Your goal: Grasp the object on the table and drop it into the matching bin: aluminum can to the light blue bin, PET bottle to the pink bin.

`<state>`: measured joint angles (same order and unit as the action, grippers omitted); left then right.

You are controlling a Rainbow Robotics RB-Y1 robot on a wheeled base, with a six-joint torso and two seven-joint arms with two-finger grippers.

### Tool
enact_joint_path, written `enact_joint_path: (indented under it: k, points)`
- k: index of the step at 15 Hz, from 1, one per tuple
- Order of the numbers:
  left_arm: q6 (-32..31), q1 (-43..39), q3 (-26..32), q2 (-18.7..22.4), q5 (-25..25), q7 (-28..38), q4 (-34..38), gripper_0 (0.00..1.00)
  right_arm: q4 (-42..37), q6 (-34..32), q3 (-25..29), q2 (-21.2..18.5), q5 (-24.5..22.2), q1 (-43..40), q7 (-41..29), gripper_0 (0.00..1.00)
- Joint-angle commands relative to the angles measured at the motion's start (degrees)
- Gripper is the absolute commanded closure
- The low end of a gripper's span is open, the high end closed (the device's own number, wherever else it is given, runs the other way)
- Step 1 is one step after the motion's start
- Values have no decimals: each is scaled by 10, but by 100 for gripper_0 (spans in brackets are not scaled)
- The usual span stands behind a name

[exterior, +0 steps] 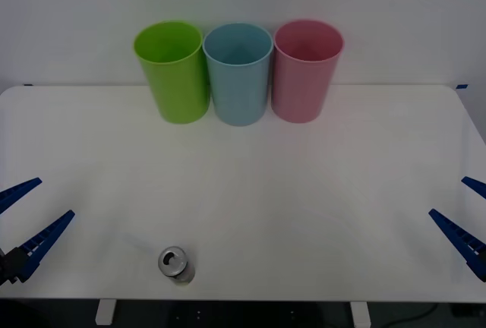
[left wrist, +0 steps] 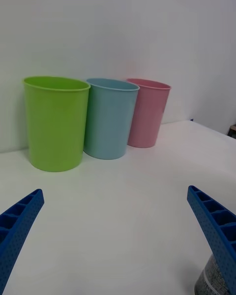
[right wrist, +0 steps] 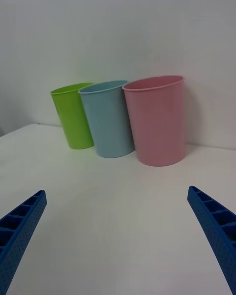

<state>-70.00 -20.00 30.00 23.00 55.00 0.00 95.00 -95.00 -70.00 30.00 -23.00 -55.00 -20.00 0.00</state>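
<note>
Front view: one can (exterior: 175,264) stands upright, top up, on the tabletop (exterior: 304,191), just right of my spread left gripper (exterior: 26,218). My right gripper (exterior: 467,218) is spread, well apart. Three bins: green (exterior: 175,74), blue (exterior: 239,76), pink (exterior: 304,72). Left wrist view: the can (left wrist: 209,280) sits beside my finger (left wrist: 216,226).

The left gripper (exterior: 24,220) sits at the near left edge of the scene, high over the table's (exterior: 304,191) left side, its two blue ribbed fingers (exterior: 47,238) pointing inward and toward the far side. Its jaws stand wide apart, holding nothing. The right gripper (exterior: 465,214) mirrors it at the near right edge, its blue fingers (exterior: 456,237) angled inward too, jaws likewise spread wide and empty. In each wrist view the arm's own fingers (left wrist: 214,226) (right wrist: 216,226) splay to the two lower corners, with open space between them.
</note>
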Motion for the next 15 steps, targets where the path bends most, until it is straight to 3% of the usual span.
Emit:
enact_joint_path:
  k: [1, 12, 15]
  points:
    - [0, 0, 0, 0, 0, 0, 0, 0, 0, 0, 0, 0, 0, 0, 0, 0]
    - [-11, -36, -4, 21, -19, -14, -11, 0, 0, 0, 0, 0, 0, 0, 0, 0]
    - [-20, -46, -10, 35, 5, -26, -11, 0, 0, 0, 0, 0, 0, 0, 0, 0]
